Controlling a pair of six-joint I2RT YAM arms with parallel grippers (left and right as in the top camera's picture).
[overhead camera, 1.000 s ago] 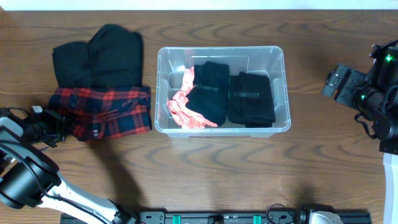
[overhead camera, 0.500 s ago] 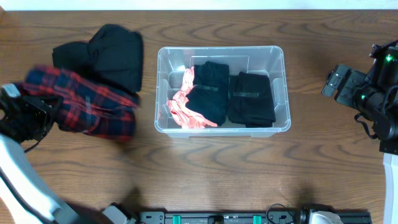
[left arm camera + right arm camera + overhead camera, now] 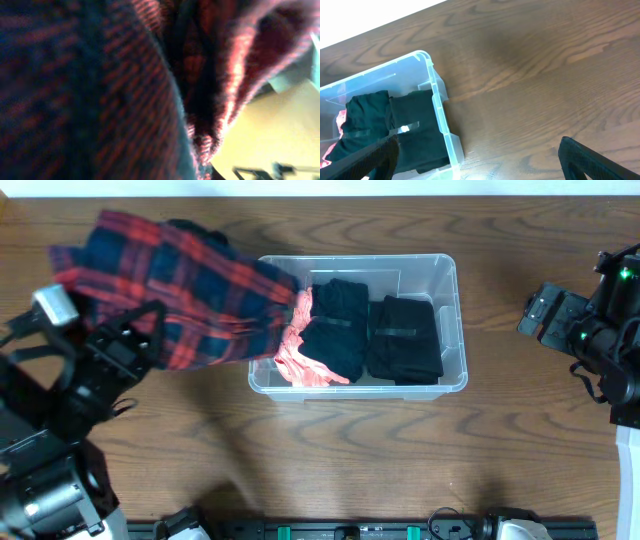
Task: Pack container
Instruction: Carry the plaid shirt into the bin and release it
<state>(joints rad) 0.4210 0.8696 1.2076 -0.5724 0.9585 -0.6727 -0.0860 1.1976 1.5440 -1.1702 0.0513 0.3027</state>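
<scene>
**Q:** Where is the container relative to the left arm?

**Op:** I see the container [image 3: 452, 320] at mid-table, its long side running left to right. My left gripper [image 3: 140, 340] hangs above the table [image 3: 350, 460], just off the container's left end and toward the near side. It is clamped on the shirt [image 3: 185, 285]. The plaid cloth fans up and to the right from it, and its right edge overlaps the container's left rim. The left wrist view is filled with blurred plaid, and I cannot make out the fingers there.

**Q:** And the right arm?

**Op:** The right gripper [image 3: 479, 142] sits well to the right of the container. Its jaws are wide apart with nothing between them.

**Q:** What is inside?

**Op:** Black garments [image 3: 403, 338] lie folded side by side in the middle and right. A pink cloth [image 3: 300, 362] lies at the left end, partly under the shirt's overhang.

**Q:** What has changed?

**Op:** A second ago the shirt lay flat on the table to the left of the container, in front of the black pile [image 3: 190, 228]. Half a second ago it was off the table but not yet near the container. Now it is higher, reaches the rim and hides most of that pile. The container, its contents and the right arm have not moved.
</scene>
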